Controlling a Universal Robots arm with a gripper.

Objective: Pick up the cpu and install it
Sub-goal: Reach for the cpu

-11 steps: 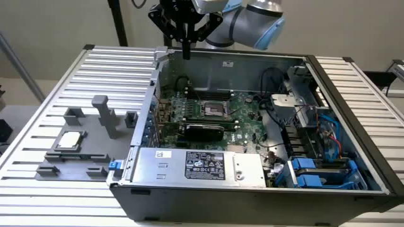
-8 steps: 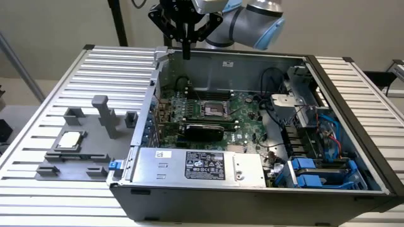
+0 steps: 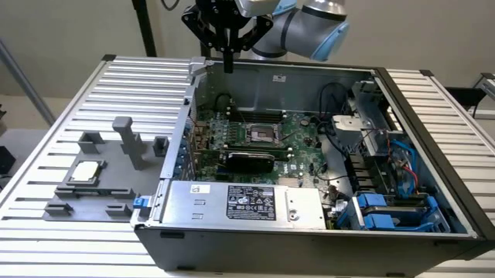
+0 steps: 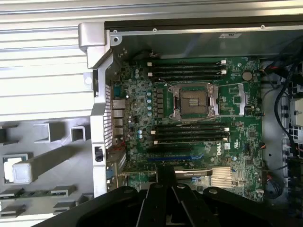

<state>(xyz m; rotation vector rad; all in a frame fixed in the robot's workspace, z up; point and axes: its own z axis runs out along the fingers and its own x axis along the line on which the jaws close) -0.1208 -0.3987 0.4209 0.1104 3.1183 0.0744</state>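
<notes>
1. A robotics lab or workshop: a slatted aluminium workbench point(image 3: 139, 75) spans the frame.
2. An opened computer case point(image 3: 309, 249) sits at centre.
3. An industrial robot arm point(image 3: 313, 26) hangs at top centre.

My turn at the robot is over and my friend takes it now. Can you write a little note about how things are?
Gripper: shut, holding nothing, up above the far edge of the computer case.
Cpu: lying on the grey tray, outside the case, on the exterior view's left.
Socket: empty, on the motherboard.
Done: nothing.
Left: picking up the cpu and installing it.
</notes>
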